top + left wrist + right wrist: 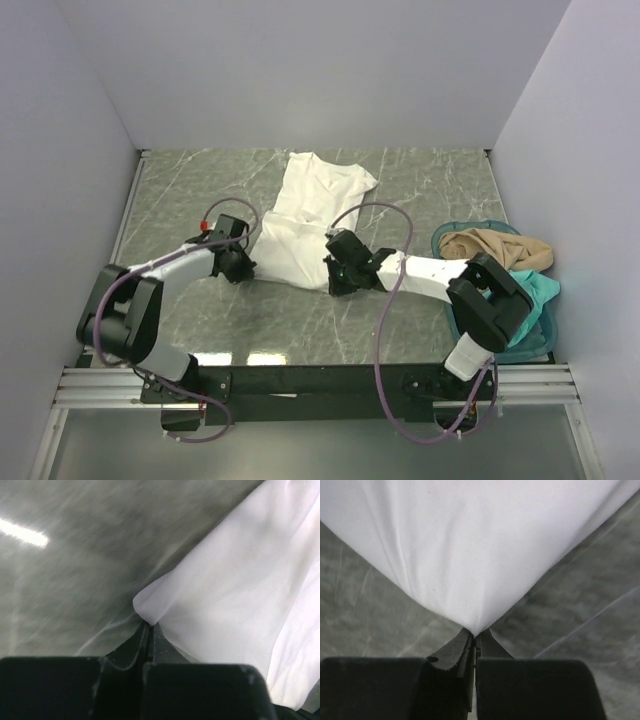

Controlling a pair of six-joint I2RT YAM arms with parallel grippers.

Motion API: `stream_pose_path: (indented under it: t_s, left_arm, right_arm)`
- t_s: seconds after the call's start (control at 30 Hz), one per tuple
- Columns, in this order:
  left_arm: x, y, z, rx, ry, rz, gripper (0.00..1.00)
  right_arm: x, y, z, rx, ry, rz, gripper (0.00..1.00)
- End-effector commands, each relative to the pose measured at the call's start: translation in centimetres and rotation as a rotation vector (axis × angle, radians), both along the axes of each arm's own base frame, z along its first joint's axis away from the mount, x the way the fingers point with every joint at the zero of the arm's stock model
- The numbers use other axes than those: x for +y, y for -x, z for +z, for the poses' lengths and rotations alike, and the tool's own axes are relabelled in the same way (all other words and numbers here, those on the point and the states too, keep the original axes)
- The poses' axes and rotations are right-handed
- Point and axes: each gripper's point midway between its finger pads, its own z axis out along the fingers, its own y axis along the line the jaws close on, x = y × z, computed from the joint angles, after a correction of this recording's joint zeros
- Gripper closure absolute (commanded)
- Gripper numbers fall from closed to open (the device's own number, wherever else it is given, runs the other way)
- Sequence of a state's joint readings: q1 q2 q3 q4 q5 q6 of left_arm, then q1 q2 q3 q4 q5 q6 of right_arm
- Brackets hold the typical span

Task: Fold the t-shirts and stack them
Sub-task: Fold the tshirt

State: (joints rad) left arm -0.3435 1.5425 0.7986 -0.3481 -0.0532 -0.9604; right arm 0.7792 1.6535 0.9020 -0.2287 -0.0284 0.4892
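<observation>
While the white t-shirt (310, 215) lies spread on the desk (430, 190), my left jaws are pinched tight on its near left corner and my right jaws on its near right corner. To my right, the tan t-shirt (495, 248) and teal t-shirt (535, 290) sit in the basket (447, 240).

I read bare table (165, 200) along the left edge and between the white t-shirt (300, 225) and the basket (522, 348) at the right edge — passable. Walls (300, 70) close three sides; my left arm (170, 262) and right arm (425, 270) lie across the near half.
</observation>
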Motion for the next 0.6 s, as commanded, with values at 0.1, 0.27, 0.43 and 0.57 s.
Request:
stream_pose_path:
  t_s: [0.1,0.27,0.43,0.57]
  left_arm:
    - [4.3,6.9,0.9,0.032,-0.076,0.116,0.99]
    - [6.0,10.7,4.7,-0.079,-0.006,0.234,0.99]
    - [5.8,10.7,11.0,-0.302,0.132,0.276,0.99]
    - [7.3,10.7,15.1,-0.403,0.121,0.322,0.99]
  right_arm:
    - [1.4,7.2,2.1,0.017,-0.056,0.142,1.00]
    - [3.2,13.2,4.9,0.081,-0.174,0.252,1.00]
    - [4.4,16.9,9.5,0.070,-0.272,0.361,1.00]
    - [4.5,17.4,12.4,0.041,-0.335,0.399,1.00]
